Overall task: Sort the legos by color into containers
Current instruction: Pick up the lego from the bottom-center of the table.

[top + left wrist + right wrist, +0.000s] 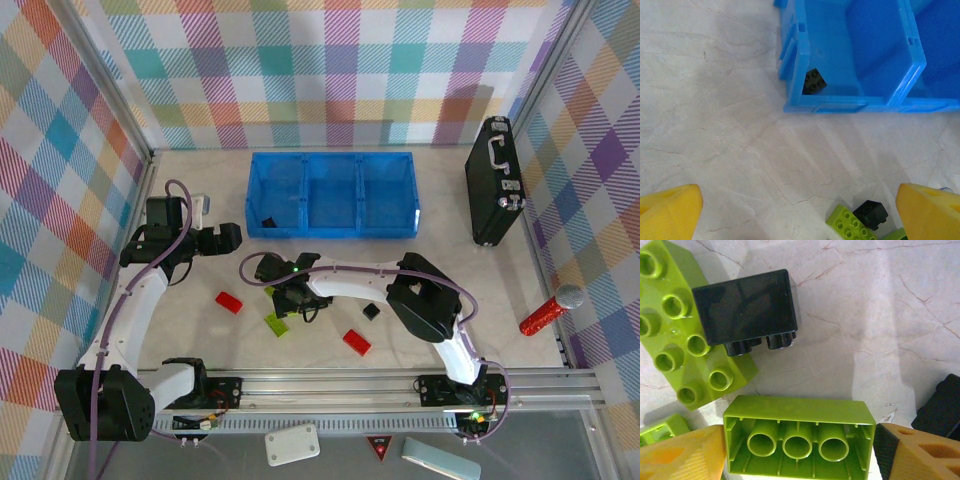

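Closes in, with the right gripper (799, 452), on the short ends of a lime-green rectangular plastic brick (799, 437) turned hollow side up, a yellow finger (680, 455) at each end, apparently because those flat end walls give a square hold; cannot tell whether it has been raised off the pale marbled surface (880, 315). Shows, just beside it, a second lime-green brick (680, 325) lying studs up, with a small black cube-like brick (745, 305) tipped on its side against it, close enough to be knocked on lifting. Further out, from overhead, finds a red rectangular brick (229, 302), another red brick (356, 342) and a loose black brick (371, 312) well apart on the surface. Holds the left gripper (800, 202) spread wide and empty above the surface, short of the long bright-blue plastic bin with solid sides (825, 106), probably to stay clear of the right arm. Shows one black brick in the bin (814, 81) in the left-end compartment, likely marking that compartment for black and leaving the other two for green and red.
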{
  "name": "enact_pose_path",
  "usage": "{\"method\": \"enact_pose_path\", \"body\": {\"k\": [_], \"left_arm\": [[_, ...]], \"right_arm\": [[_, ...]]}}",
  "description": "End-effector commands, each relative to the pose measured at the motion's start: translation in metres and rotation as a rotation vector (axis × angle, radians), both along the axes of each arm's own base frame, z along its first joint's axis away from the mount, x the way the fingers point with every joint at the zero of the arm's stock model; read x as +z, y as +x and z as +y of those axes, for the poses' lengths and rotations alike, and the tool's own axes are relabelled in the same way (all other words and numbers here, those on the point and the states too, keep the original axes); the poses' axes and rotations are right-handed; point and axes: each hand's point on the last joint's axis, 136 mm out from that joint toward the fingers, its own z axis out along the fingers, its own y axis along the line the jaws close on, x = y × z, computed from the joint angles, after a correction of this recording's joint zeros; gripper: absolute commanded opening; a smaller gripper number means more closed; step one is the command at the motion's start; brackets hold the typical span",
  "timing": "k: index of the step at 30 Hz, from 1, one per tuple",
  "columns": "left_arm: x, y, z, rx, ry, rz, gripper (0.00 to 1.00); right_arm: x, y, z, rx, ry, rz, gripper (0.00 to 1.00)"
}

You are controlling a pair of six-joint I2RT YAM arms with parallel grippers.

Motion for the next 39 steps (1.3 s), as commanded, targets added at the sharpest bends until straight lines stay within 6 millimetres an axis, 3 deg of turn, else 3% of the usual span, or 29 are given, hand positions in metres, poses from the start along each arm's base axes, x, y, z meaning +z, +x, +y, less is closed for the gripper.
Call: {"method": "enact_pose_path", "body": {"k": [1, 23, 39], "left_arm": [[0.000, -0.001, 0.002, 0.004, -0.012, 0.006, 0.99], [-0.001, -0.002, 0.003, 0.008, -0.007, 0.008, 0.98], [-0.002, -0.003, 0.004, 0.015, 0.000, 0.012, 0.98]], "right_arm": [[0.001, -0.002, 0.005, 0.009, -0.003, 0.007, 0.77], [0.011, -0.002, 0.004, 0.021, 0.007, -0.010, 0.68], [0.048, 0.004, -0.004, 0.035, 0.031, -0.081, 0.65]]}}
